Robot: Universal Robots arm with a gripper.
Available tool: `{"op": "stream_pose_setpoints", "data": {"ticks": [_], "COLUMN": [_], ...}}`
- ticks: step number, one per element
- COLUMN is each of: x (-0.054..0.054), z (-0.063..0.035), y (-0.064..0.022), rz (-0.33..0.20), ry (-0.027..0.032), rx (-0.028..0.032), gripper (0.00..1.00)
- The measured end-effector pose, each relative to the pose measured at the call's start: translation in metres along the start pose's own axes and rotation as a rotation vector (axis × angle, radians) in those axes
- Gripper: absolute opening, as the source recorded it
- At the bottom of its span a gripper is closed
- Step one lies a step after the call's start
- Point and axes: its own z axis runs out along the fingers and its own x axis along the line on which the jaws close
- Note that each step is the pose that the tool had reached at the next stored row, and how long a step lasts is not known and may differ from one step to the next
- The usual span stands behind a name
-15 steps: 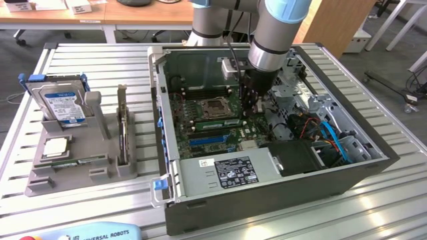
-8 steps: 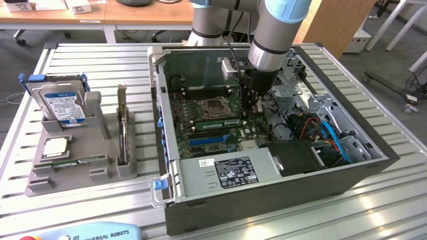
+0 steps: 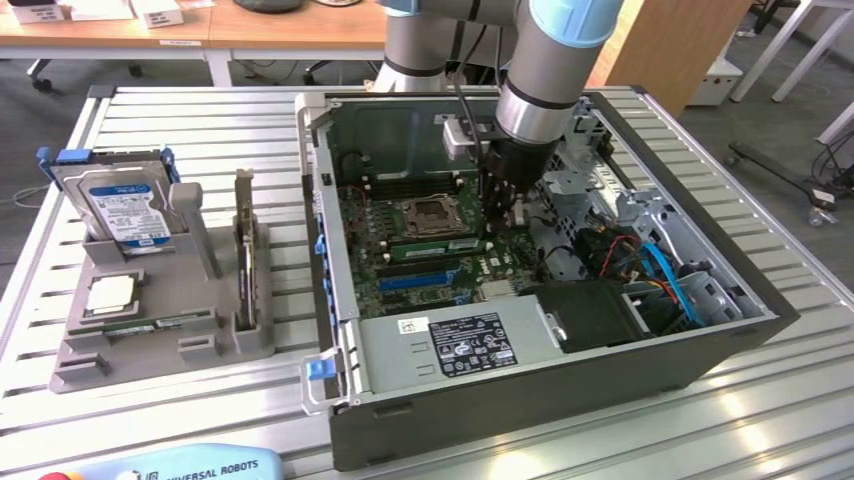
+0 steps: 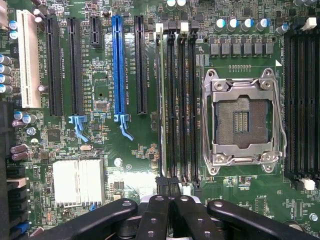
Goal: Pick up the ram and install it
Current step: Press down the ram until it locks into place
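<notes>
Green board: motherboard lies flat inside the open case, the empty CPU socket near its middle.
Arm: reaches down into the case; gripper hangs at about 3 o'clock of the socket in the exterior view, low over the board.
Jaws: clenched, fingers pressed together; they do not nip the stick's top edge.
Ram: thin green stick stands on edge in the slot nearest the blue PCI slot, directly beyond the fingertips in the wrist view.
Slots: neighbouring black ram slots look empty.
Progress: pick-up done, judging by the stick standing in the bank; seating looks close to finished or finished, but latch state at the slot ends is too unclear to call.
Left over: confirming it is fully pushed home.
Holder: grey rack at 9 o'clock of the case, with the hard drive upright in it.
</notes>
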Motion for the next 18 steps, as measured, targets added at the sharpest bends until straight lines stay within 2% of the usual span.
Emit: {"op": "stream_pose_setpoints", "data": {"ticks": [18], "x": [0.0], "z": [0.002], "y": [0.0], "rz": [0.0], "ry": [0.0], "rx": [0.0], "gripper": [0.1]}}
